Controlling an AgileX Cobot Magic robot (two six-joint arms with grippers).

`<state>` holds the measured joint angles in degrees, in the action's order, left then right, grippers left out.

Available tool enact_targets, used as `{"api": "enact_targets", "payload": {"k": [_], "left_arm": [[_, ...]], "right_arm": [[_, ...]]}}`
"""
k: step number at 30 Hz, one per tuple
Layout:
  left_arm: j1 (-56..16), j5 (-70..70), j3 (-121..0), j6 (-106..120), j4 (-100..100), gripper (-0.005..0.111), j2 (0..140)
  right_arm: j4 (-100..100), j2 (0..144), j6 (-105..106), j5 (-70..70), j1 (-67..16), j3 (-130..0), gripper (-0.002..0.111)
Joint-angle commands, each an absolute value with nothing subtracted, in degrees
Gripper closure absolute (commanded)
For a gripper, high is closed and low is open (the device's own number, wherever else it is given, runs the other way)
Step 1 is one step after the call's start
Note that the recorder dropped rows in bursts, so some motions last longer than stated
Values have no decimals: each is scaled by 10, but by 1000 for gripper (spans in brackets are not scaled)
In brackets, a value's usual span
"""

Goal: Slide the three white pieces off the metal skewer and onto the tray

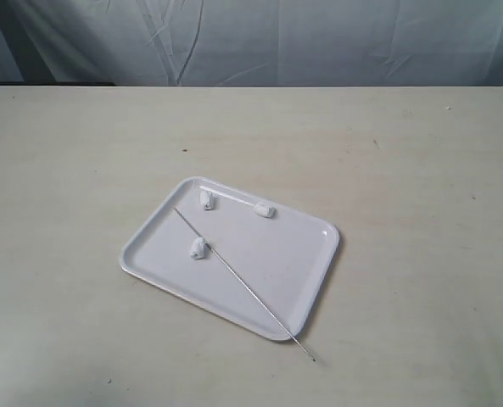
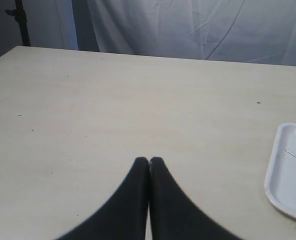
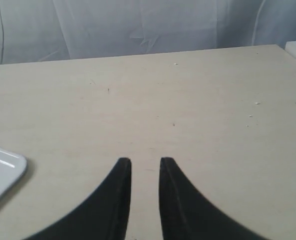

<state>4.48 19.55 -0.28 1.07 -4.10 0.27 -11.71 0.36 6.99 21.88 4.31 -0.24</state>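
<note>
On the left of the bench (image 1: pixel 56 170), our left claw (image 2: pixel 148 161) hangs with its two fingers pressed together and nothing between them. The tray (image 1: pixel 289 250) lies toward the middle from it, and that wrist view catches only one end of the tray.

At the middle, the tray carries all the task's things. The metal skewer (image 1: pixel 243 282) lies flat and diagonal, its long axis running from the tray's far-left part to the near-right corner, where its end juts past the rim over the bench. Of the three white pieces (image 1: pixel 198 248), the near one sits just beside the rod's left flank; we cannot tell whether it touches. The far-left piece (image 1: pixel 206 200) and far-right piece (image 1: pixel 265 210) rest by the far rim, clear of the rod. We judge the sliding not yet begun.

To the right, our right claw (image 3: pixel 145 161) is parted by a narrow gap and empty. The jutting end points to that arm's side, so we judge it the nearer one for any lift.
</note>
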Motion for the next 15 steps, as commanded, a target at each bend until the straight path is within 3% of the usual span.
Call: {"api": "enact_targets", "payload": {"k": [1, 15], "left_arm": [[46, 185, 0, 0, -11, 107, 0], [47, 185, 0, -28, -14, 107, 0]], "right_arm": [[-93, 0, 57, 223, 46, 0, 88], [-32, 0, 30, 209, 46, 0, 88]]}}
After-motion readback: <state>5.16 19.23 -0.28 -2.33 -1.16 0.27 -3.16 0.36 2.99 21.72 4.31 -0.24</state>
